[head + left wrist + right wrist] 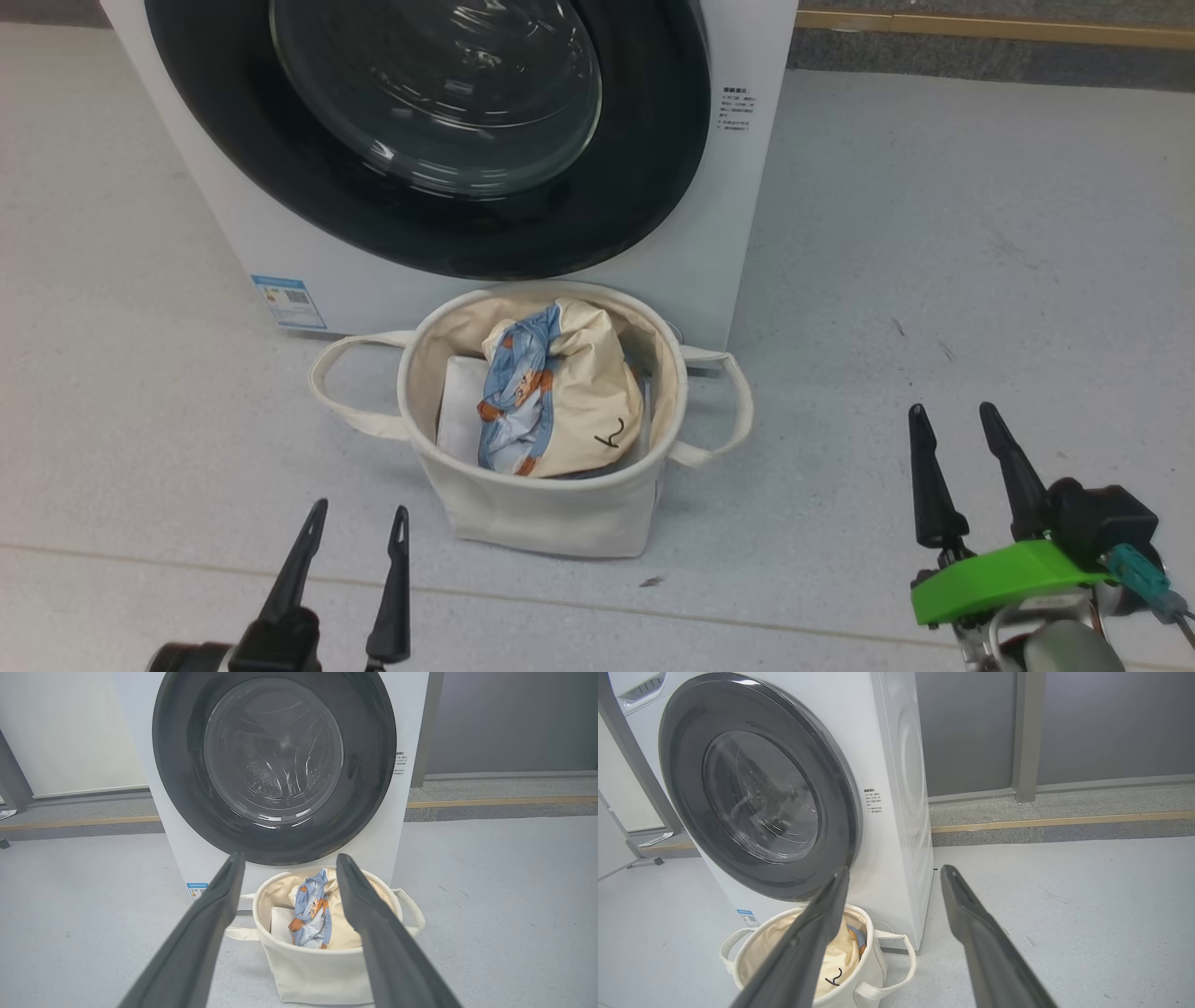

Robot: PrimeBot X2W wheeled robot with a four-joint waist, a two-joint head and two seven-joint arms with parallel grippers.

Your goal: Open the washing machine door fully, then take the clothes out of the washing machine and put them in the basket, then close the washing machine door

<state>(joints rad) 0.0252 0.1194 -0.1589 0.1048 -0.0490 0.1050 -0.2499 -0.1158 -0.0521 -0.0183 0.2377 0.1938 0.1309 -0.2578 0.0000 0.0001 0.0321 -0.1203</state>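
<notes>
The white washing machine [738,233] [187,858] [896,765] stands ahead with its round black-rimmed door [439,121] [275,765] [756,793] lying flat against the front. Right before it sits the off-white canvas basket [551,513] [317,970] [873,980]. Inside it the clothes [560,392] [310,914] [840,956] lie bunched: a cream garment with a black mark and a light blue printed one. My left gripper [360,509] [289,856] is open, low and left of the basket. My right gripper [957,411] [894,868] is open, off to the basket's right. Both hold nothing.
A plain white folded sheet [462,411] lies flat in the basket beside the clothes. Grey floor [934,280] spreads to the right of the machine. A raised kerb with a wooden strip [1055,821] runs along the back wall. A wheeled stand leg [644,858] shows far left.
</notes>
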